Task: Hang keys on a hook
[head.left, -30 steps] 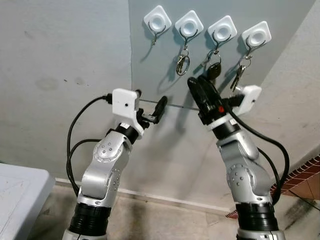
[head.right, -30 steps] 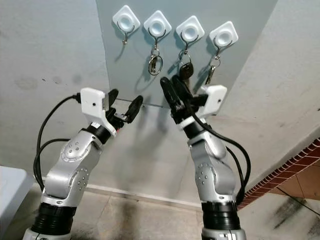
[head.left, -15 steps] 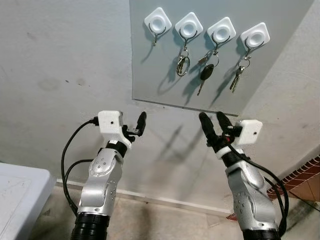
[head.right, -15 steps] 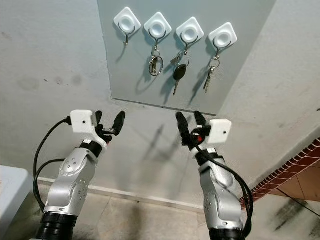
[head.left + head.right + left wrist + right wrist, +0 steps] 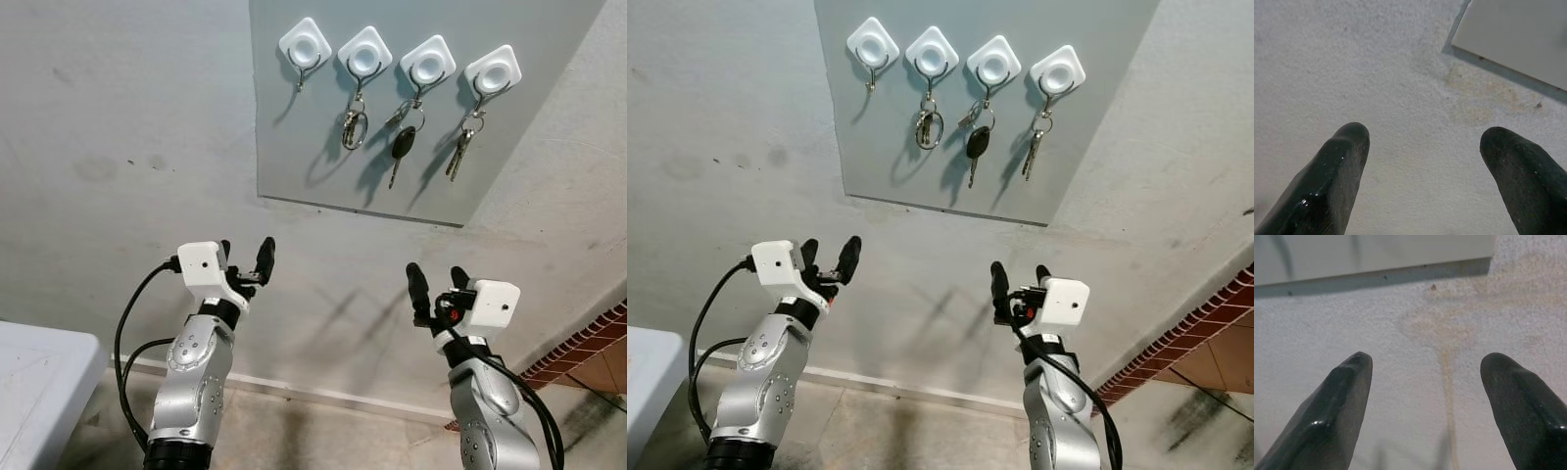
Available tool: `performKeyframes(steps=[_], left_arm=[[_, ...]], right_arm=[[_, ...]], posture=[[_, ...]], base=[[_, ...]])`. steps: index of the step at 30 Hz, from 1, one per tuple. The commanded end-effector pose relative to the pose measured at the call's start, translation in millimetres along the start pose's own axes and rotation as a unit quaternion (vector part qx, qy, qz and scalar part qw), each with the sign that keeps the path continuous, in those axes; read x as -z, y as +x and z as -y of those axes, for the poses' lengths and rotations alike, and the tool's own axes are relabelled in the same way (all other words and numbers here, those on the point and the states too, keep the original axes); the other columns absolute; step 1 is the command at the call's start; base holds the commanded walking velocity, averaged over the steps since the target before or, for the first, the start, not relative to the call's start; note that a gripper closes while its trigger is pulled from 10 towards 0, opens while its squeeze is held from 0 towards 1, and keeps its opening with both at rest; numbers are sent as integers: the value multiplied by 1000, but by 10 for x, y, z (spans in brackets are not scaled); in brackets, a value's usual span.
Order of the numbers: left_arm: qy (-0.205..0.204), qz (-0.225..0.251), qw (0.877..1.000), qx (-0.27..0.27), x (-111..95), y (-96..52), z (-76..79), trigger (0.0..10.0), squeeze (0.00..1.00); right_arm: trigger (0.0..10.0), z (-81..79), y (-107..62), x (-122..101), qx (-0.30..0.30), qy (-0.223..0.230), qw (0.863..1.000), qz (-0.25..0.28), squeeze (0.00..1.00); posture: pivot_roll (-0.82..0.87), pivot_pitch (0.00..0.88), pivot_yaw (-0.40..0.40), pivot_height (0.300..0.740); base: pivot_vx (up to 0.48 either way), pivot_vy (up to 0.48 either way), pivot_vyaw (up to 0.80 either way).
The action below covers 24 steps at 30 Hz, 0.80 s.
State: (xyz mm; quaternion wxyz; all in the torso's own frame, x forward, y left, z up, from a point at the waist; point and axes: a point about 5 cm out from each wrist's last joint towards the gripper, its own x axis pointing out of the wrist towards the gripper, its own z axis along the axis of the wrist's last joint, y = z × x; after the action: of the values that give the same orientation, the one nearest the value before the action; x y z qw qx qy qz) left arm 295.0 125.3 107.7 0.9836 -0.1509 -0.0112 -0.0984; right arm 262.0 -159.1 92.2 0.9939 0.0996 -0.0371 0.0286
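A grey panel (image 5: 323, 147) is hanging on the rough wall (image 5: 118, 147), carrying four white hooks in a row. The leftmost hook (image 5: 303, 47) is bare. The second hook (image 5: 364, 54) is holding a key ring (image 5: 352, 125); the third hook (image 5: 428, 61) is holding a black-headed car key (image 5: 401, 145); the rightmost hook (image 5: 492, 70) is holding a small bunch of keys (image 5: 458, 154). No lettering or brand mark can be read on the hooks, keys or panel.

Both grippers are raised below the panel, well apart from the keys and from each other — neither is touching anything. The left gripper (image 5: 245, 264) is standing with its fingers spread apart and nothing between them; its wrist view is looking past the two black fingertips (image 5: 1342, 161) at bare wall and a panel corner (image 5: 1508, 39). The right gripper (image 5: 438, 282) is likewise holding its fingers apart, empty, with the panel's lower edge (image 5: 1371, 279) beyond its fingertips (image 5: 1347, 391). A white surface (image 5: 39, 382) is showing at the near left, and red brick (image 5: 588, 352) at the near right.
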Motion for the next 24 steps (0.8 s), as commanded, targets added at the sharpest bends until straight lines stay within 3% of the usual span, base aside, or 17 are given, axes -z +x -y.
performKeyframes(steps=[1, 15, 24], left_arm=[[-2, -5, 1000, 8, 12, 6, -12, 10000, 0], [7, -14, 999, 42, -41, 136, -2, 10000, 0], [10, 4, 999, 44, -160, 295, -23, 10000, 0]], right_arm=[[10000, -3, 0, -15, 6, -3, 1000, 7, 0], [10000, 44, 15, -1, 33, -21, 999, 19, 0], [10000, 8, 157, -47, 22, -21, 999, 30, 0]], posture=[[7, 0, 21, 740], [-34, 0, 110, 740], [-23, 0, 86, 740]], base=[[0, 0, 0], [0, 0, 0], [0, 0, 0]])
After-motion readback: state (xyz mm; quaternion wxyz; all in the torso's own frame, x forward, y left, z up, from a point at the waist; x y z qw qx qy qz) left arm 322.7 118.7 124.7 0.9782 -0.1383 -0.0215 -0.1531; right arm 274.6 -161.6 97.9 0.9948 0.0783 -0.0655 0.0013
